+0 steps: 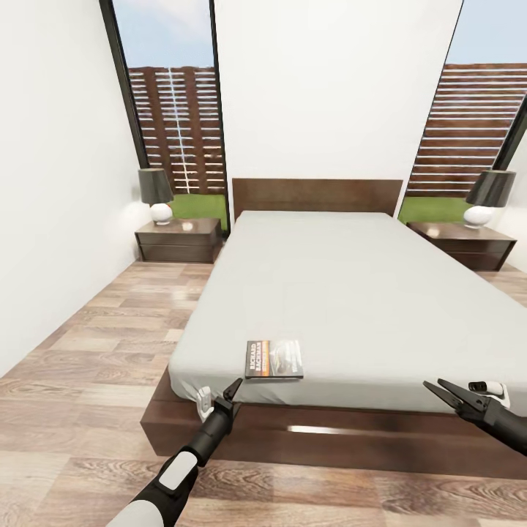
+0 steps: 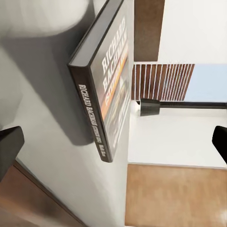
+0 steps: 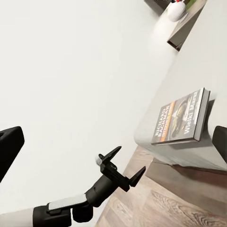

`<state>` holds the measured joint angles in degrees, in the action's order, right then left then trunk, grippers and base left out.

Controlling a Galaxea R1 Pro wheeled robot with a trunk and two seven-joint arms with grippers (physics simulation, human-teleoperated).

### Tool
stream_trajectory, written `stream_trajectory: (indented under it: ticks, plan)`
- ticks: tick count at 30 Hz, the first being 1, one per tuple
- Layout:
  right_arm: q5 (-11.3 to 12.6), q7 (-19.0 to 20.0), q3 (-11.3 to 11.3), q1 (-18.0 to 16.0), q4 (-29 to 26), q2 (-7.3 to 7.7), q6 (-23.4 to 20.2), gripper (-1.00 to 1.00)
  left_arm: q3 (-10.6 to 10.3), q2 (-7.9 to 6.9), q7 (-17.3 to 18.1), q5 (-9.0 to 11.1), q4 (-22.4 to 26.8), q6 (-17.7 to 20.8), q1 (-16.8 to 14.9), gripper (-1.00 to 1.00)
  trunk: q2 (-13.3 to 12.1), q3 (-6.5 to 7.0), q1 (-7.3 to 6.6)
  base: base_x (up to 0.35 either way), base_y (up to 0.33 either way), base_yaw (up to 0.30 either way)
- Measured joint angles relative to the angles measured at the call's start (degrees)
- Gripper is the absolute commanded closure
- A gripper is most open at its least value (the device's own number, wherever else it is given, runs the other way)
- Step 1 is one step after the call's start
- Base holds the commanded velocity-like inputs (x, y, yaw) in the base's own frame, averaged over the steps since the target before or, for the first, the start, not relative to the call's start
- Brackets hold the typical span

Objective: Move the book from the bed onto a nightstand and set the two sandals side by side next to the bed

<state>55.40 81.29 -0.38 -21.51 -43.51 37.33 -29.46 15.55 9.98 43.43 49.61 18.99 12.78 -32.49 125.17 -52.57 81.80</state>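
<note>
Book (image 1: 274,359) lies on bed (image 1: 351,293) edge; left gripper (image 1: 217,396) and right gripper (image 1: 452,395) agape.

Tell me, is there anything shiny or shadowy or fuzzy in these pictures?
Head view: a bright glare streak sits on the bed frame's glossy front, and the wooden floor shines softly. Left wrist view: the book casts a dark shadow on the grey mattress, and the mattress near the camera looks blurry. Right wrist view: a shadow sits beside the book, while the left gripper looks sharp.
</note>
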Motion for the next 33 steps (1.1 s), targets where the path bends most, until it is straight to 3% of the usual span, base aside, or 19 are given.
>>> stream_trajectory:
  ticks: [14,21,33]
  plan:
    - [0.0,0.0,0.0,0.0,0.0,0.00,0.0,-1.00,0.1,0.00,-0.3,0.0,0.0,-0.2,0.0,-1.00,0.0,0.00,0.00,0.000,0.000,0.000]
    - [0.0,0.0,-0.1,0.0,0.0,0.00,0.0,-1.00,0.1,0.00,-2.8,0.2,0.0,-0.3,0.0,-1.00,0.0,0.00,0.00,0.000,0.000,0.000]
    - [0.0,0.0,-0.1,0.0,0.1,0.00,-0.1,-1.00,0.1,0.00,-6.3,4.3,0.0,-0.9,0.0,-1.00,0.0,0.00,0.00,0.000,0.000,0.000]
